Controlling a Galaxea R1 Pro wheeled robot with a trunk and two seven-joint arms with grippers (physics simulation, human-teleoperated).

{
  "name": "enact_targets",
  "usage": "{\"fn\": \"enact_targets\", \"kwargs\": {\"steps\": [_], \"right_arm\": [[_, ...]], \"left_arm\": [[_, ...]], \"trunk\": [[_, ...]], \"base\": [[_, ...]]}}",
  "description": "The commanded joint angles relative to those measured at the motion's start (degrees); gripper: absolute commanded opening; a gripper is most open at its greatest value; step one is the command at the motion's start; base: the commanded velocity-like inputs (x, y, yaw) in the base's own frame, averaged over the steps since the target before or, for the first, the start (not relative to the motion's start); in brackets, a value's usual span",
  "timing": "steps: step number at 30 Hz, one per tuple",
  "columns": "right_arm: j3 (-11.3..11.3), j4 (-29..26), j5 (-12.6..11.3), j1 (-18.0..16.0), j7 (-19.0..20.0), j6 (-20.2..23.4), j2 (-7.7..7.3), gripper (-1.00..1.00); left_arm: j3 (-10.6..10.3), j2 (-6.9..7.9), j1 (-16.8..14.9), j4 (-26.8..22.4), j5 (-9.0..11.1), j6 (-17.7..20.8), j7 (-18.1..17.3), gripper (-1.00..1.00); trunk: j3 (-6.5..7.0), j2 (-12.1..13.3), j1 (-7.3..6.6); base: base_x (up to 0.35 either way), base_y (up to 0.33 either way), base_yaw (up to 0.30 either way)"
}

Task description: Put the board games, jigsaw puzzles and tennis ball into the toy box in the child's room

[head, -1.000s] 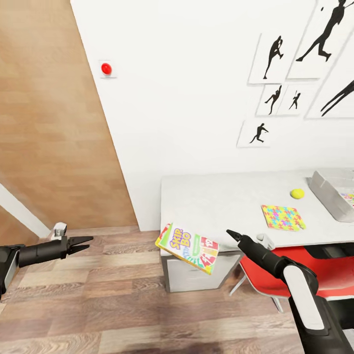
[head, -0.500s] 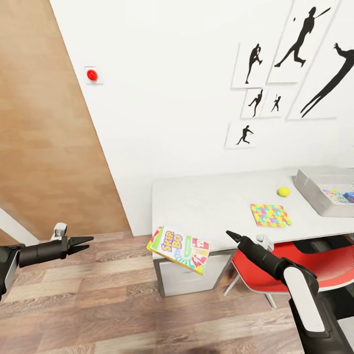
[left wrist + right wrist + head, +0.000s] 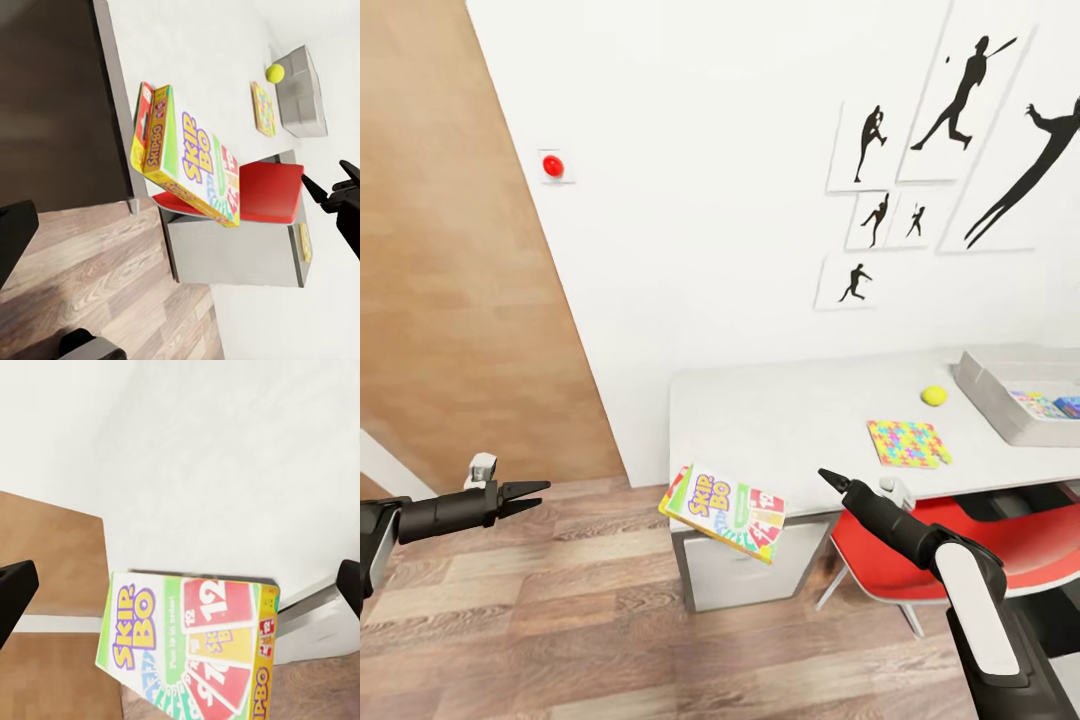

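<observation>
At the far left, your left gripper [image 3: 538,490] is hanging over the wood floor [image 3: 540,620] with its jaws wide open, gripping nothing. Right of it, the Skip-Bo box [image 3: 724,510] is sitting on the near left corner of the desk [image 3: 780,420], jutting out over the edge, its long axis running left to right and slanting down toward the right. In the right wrist view the box [image 3: 196,649] is lying ahead between the two fingers [image 3: 13,589], which are standing wide and well clear of its edges, so it is not gripped. The right gripper [image 3: 828,478] is just beside the box, nearer than the left, so that arm looks the better choice. Further right on the marbled top are lying a jigsaw puzzle [image 3: 906,443], the tennis ball [image 3: 934,396] and the grey toy box [image 3: 1000,400], above a red chair [image 3: 890,565]. Baseball silhouettes [image 3: 960,100] are hanging on the white wall.
</observation>
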Motion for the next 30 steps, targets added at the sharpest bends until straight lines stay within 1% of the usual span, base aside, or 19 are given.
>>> {"fn": "enact_targets", "kwargs": {"steps": [1,22,30], "right_arm": [[0.0,0.0,-0.1,0.0,0.0,0.3,0.01,1.00],[0.0,0.0,-0.1,0.0,0.0,0.3,0.02,1.00],[0.0,0.0,-0.1,0.0,0.0,0.3,0.02,1.00]], "left_arm": [[0.1,-0.01,-0.1,0.0,-0.5,0.6,-0.4,1.00],[0.1,-0.08,-0.1,0.0,-0.5,0.6,-0.2,1.00],[0.1,-0.47,-0.1,0.0,-0.6,0.6,-0.2,1.00]], "trunk": [[-0.01,-0.1,0.04],[1.98,-0.1,0.04],[2.75,-0.1,0.04]], "base": [[0.000,0.000,0.000],[0.000,0.000,0.000],[0.000,0.000,0.000]]}}
